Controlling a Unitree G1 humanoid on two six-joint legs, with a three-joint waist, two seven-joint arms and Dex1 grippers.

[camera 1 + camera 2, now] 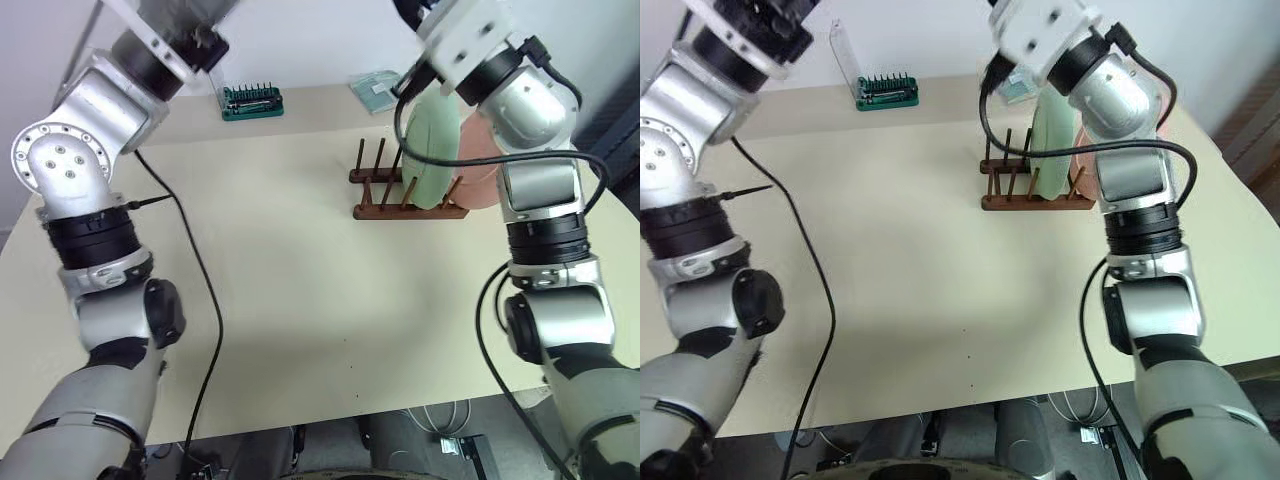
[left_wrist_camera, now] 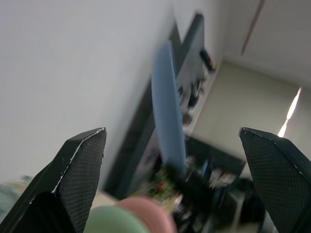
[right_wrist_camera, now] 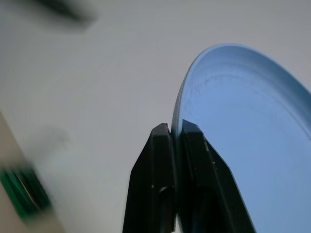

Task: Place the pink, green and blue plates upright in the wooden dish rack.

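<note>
Right hand [image 3: 177, 133] pinching round light blue plate [image 3: 243, 141] rim; left hand [image 2: 170, 145] spread wide; green [image 1: 432, 150], pink [image 1: 478, 165] plates upright in dark wooden rack [image 1: 405, 205].

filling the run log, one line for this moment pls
right claw: shut on blue plate | left claw: open | green plate, pink plate: upright in rack
</note>
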